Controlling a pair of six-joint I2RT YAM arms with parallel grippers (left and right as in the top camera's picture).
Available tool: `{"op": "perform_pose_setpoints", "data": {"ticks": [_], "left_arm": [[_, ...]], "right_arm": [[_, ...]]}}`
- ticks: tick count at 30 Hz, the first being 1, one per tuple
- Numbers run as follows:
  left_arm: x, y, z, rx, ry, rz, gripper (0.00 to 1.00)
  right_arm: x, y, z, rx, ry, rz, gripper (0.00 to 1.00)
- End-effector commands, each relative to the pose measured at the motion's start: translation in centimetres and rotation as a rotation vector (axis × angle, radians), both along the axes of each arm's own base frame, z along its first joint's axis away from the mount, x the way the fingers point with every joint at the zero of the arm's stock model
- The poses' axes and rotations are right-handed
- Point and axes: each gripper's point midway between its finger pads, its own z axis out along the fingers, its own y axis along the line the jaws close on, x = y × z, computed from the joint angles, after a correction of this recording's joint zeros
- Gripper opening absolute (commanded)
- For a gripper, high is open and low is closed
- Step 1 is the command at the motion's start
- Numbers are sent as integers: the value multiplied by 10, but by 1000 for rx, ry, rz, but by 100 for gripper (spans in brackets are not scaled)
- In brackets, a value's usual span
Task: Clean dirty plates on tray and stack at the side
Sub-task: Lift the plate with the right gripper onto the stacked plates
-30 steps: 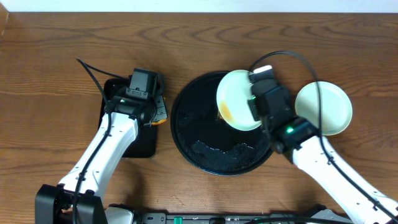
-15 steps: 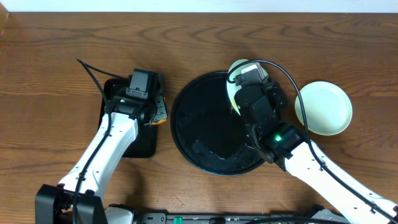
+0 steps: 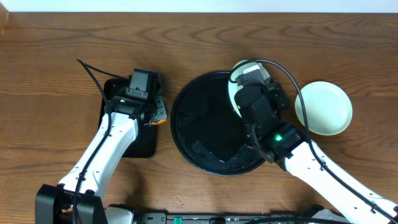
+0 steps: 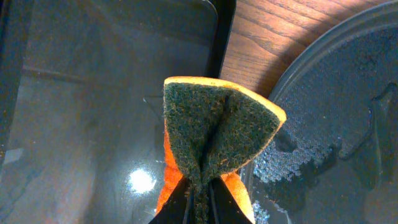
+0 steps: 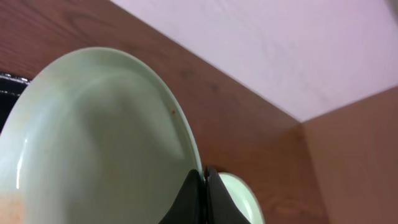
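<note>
The right claw (image 5: 202,185) pinched the rim of the tilted pale mint-green plate (image 5: 93,137) over the far-right edge of the round black tray (image 3: 199,124), with brown bench (image 3: 280,37) open beyond.

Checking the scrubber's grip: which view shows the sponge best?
Left wrist: the sponge is centred, folded, pinched by the left gripper. Overhead shows only an orange edge beside that gripper; right wrist shows none of it.

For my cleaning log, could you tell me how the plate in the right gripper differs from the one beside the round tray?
The held plate stands tilted on edge over the tray, clamped by the right gripper; the side plate lies flat on the table. The held plate shows a faint orange smear; the side plate looks clean. Both are pale mint-green.
</note>
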Motion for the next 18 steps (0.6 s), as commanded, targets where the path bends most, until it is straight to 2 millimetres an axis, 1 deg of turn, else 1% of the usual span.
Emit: {"op": "perform_pose_setpoints", "data": {"ticks": [1, 2, 4, 6, 7, 9, 13, 14, 18], "left_arm": [[-4, 5, -4, 22, 12, -3, 8], [-3, 6, -4, 30, 9, -11, 8], [-1, 14, -3, 81, -2, -5, 8], [2, 28, -1, 160, -20, 14, 8], [4, 38, 2, 206, -32, 36, 8], [7, 52, 5, 251, -46, 74, 8], [12, 79, 5, 252, -56, 160, 7], [13, 90, 4, 251, -52, 188, 8], [16, 99, -7, 200, -23, 166, 8]], "right_arm": [[3, -14, -3, 213, -6, -99, 1], [3, -20, -10, 261, 16, -127, 1], [2, -36, -23, 348, 53, -201, 1], [1, -51, -32, 414, 86, -260, 1], [1, -59, -36, 442, 102, -283, 1], [2, -74, -43, 502, 122, -336, 1], [5, -96, -52, 630, 162, -386, 1], [6, -105, -54, 673, 173, -398, 1], [6, -133, -59, 765, 191, -449, 1]]}}
